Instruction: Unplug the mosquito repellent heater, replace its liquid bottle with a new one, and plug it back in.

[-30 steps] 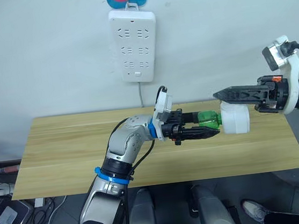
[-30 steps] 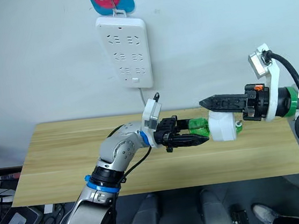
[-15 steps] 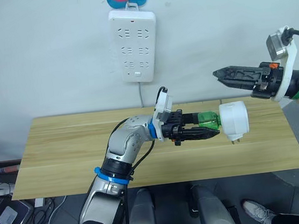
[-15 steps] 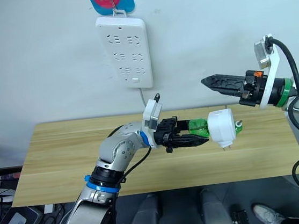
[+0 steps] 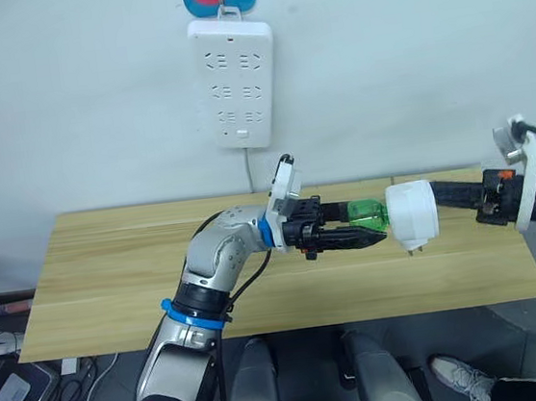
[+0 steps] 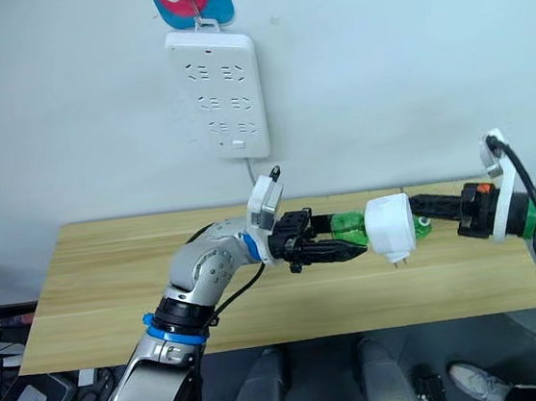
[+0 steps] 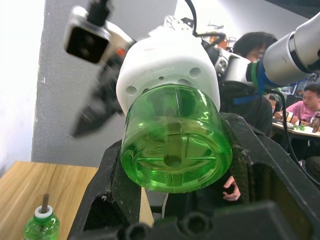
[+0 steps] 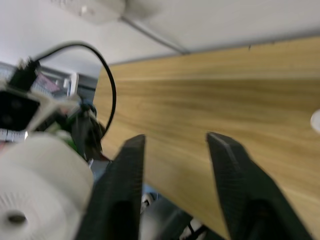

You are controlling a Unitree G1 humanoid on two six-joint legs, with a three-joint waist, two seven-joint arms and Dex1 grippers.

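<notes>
**Heater held by its bottle over the table, right arm free**

My left gripper [image 5: 369, 237] is clamped on the translucent green liquid bottle [image 5: 367, 213], black fingers [image 7: 118, 185] pinching either side of its round base in the left wrist view. Screwed onto the bottle's other end is the small white rounded plastic mosquito repellent heater [image 5: 412, 215], held in the air above the right part of the light wooden table [image 5: 112, 276], its two metal plug prongs [image 5: 412, 250] pointing down. So the heater is unplugged, well apart from the long white multi-socket power strip [image 5: 236, 82] on the far wall.

My right gripper [image 8: 175, 172] has its fingers spread and grips nothing. It sits just right of the heater; I can't tell from the head views whether it touches it.

A second small green bottle with a white collar and dark wick [image 7: 42, 225] stands on the table, seen from the left wrist view. I judge it to be the other bottle of the swap; which of the two is the fresh one I can't tell.

Risks, as I see them:
- Heater hangs from the bottle thread alone. If it isn't fully seated it could drop.
- Round smooth base could rotate in my fingers when the right side twists.
- Right jaws closing off-centre could knock the heater sideways or catch the prongs.
</notes>
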